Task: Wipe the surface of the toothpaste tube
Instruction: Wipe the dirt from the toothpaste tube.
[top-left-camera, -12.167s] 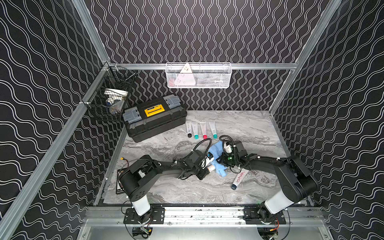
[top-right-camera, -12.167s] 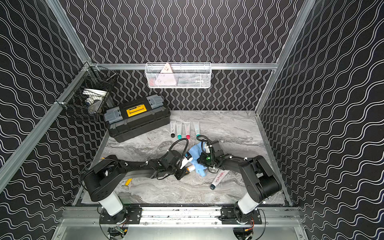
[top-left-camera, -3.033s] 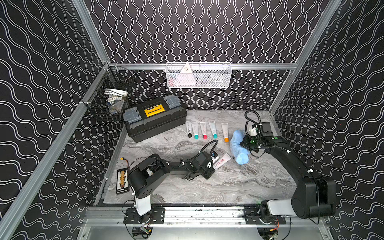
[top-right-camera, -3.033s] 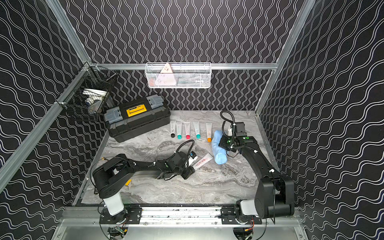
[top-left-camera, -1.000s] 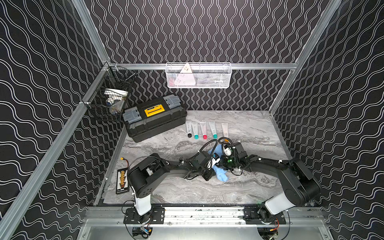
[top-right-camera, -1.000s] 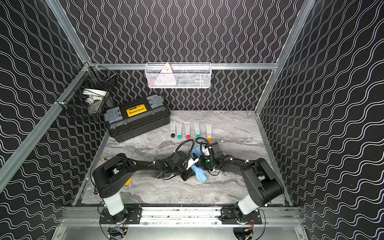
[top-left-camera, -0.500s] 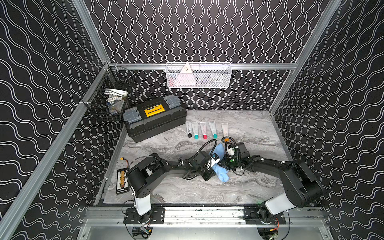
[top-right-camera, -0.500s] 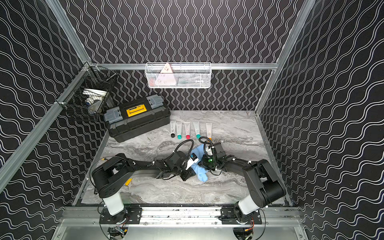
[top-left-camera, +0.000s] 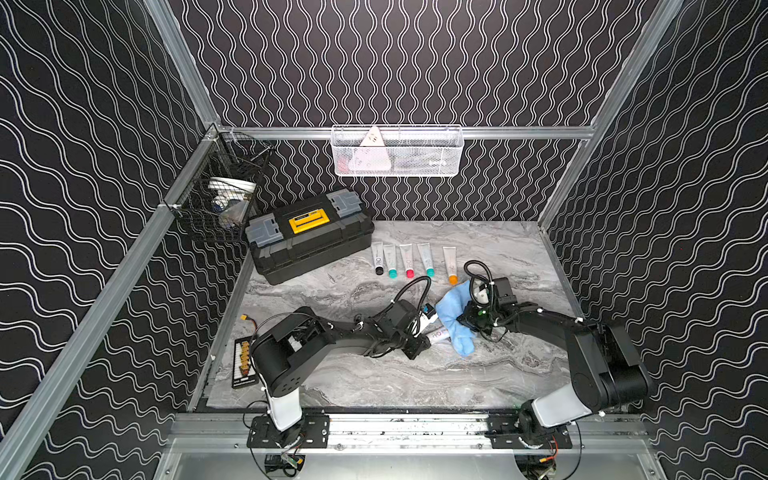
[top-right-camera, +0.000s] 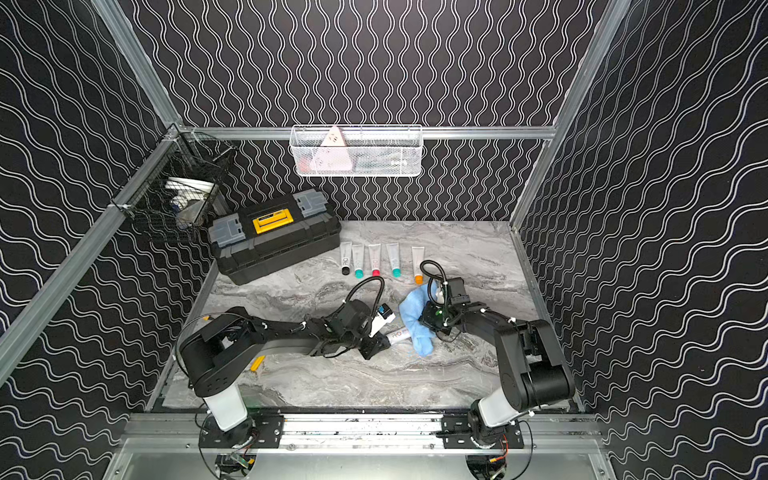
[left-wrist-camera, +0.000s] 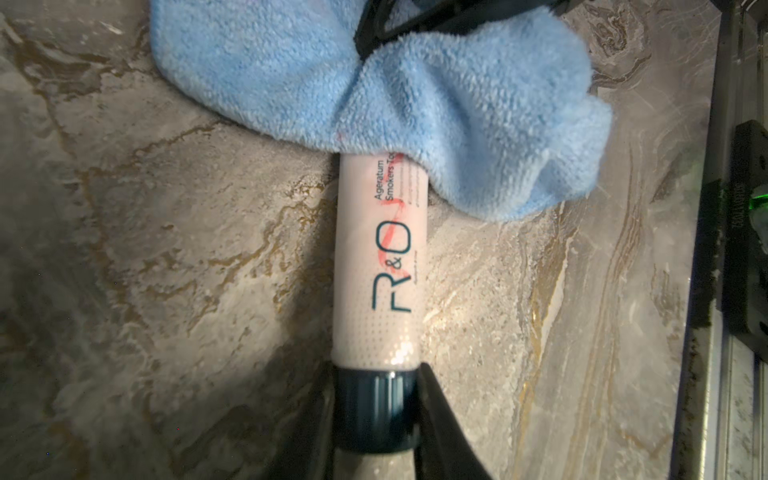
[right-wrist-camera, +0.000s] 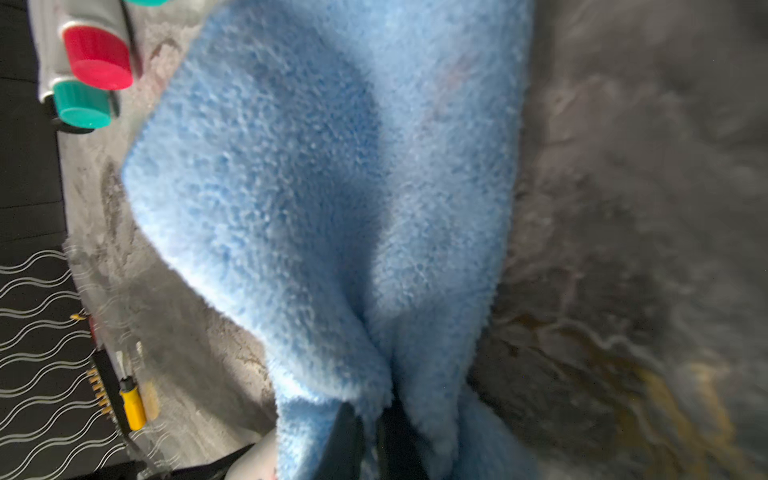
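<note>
A white toothpaste tube (left-wrist-camera: 380, 266) with teal "R&O" print, a red smear and a dark cap lies on the marble table (top-left-camera: 374, 374) mid-floor. My left gripper (left-wrist-camera: 376, 409) is shut on its cap; in both top views it sits at the tube's near-left end (top-left-camera: 419, 343) (top-right-camera: 376, 343). A light blue cloth (top-left-camera: 455, 318) (top-right-camera: 415, 320) (right-wrist-camera: 332, 187) covers the tube's far end (left-wrist-camera: 415, 83). My right gripper (right-wrist-camera: 372, 428) is shut on a fold of the cloth, just right of the tube (top-left-camera: 467, 322) (top-right-camera: 428, 320).
Several other tubes (top-left-camera: 409, 259) (top-right-camera: 374, 257) with coloured caps lie in a row behind the cloth. A black toolbox (top-left-camera: 309, 235) stands back left. A black bit holder (top-left-camera: 245, 361) lies by the left edge. Wire baskets (top-left-camera: 397, 151) hang on the walls.
Over the last second my right gripper has drawn the cloth a little right and back along the tube, baring more of the printed body. My left gripper has stayed put on the cap.
</note>
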